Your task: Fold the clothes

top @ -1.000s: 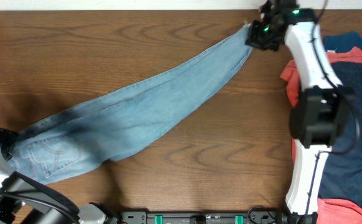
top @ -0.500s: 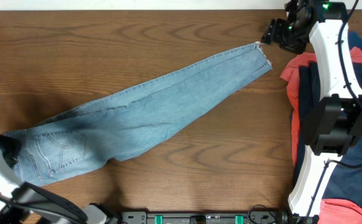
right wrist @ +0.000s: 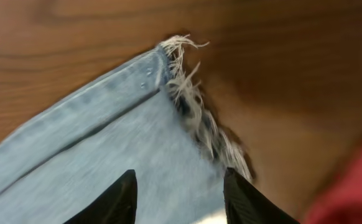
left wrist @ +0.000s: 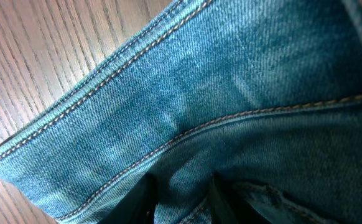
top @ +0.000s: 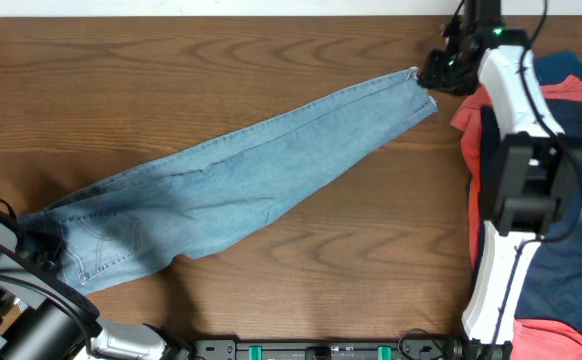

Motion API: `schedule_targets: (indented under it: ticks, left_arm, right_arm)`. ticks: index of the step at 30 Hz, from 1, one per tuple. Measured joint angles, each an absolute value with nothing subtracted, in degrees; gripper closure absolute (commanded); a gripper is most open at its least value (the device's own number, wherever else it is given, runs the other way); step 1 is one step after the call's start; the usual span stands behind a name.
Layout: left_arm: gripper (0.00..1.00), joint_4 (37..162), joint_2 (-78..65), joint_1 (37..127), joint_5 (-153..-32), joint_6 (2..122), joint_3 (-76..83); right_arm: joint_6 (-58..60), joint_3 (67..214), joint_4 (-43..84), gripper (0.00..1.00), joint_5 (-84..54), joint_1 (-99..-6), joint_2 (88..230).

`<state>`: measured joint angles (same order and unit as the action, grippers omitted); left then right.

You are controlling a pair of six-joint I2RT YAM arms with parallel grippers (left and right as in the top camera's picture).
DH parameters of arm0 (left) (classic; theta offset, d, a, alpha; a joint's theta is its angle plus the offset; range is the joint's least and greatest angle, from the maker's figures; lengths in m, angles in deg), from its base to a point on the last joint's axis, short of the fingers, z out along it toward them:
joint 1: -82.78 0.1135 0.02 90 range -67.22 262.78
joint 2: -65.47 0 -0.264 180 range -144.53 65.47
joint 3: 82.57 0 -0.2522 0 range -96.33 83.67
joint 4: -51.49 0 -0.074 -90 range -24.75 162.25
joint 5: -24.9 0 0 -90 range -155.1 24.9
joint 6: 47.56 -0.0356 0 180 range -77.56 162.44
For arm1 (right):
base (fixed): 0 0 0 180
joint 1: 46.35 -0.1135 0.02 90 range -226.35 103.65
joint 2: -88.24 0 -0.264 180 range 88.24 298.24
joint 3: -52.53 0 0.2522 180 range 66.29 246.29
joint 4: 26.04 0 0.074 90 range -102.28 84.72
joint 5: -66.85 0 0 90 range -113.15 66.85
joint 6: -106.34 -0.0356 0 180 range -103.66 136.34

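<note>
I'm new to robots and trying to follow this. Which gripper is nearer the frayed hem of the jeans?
Right. The right gripper hovers just over the frayed hem; the left gripper is at the waistband, the opposite end of the jeans.

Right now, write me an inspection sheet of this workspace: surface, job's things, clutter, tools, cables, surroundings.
surface: brown wood-grain table.
job's things: light blue jeans lying flat on a diagonal, frayed hem toward the far right; garment pile in navy, coral-red and teal at the right edge.
clutter: nothing seen.
tools: left tool at the waistband, fingers astride denim, grip unclear; right tool open over the frayed hem.
cables: black cable at the top of the right arm.
surroundings: black rail with green connectors along the near edge.
</note>
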<state>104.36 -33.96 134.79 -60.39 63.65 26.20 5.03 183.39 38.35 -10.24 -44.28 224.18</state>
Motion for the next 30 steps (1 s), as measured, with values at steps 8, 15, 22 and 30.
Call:
schedule_targets:
  ticks: [8, 15, 22, 30]
  left_arm:
    - [0.7, 104.2, -34.0, 134.8, -60.4, 63.7, 26.2]
    - [0.7, 104.2, -34.0, 134.8, -60.4, 63.7, 26.2]
    - [0.7, 104.2, -34.0, 134.8, -60.4, 63.7, 26.2]
    - [0.69, 104.2, -34.0, 134.8, -60.4, 63.7, 26.2]
  right_arm:
    - [6.0, 182.8, 33.6, 0.92, -5.7, -44.2, 229.0]
    - [5.9, 183.5, 33.8, 0.99, -0.5, -44.0, 229.2]
    - [0.9, 186.7, 34.6, 0.99, 7.8, -43.8, 226.5]
    - [-5.7, 187.8, 25.4, 0.99, 18.7, -45.0, 222.4]
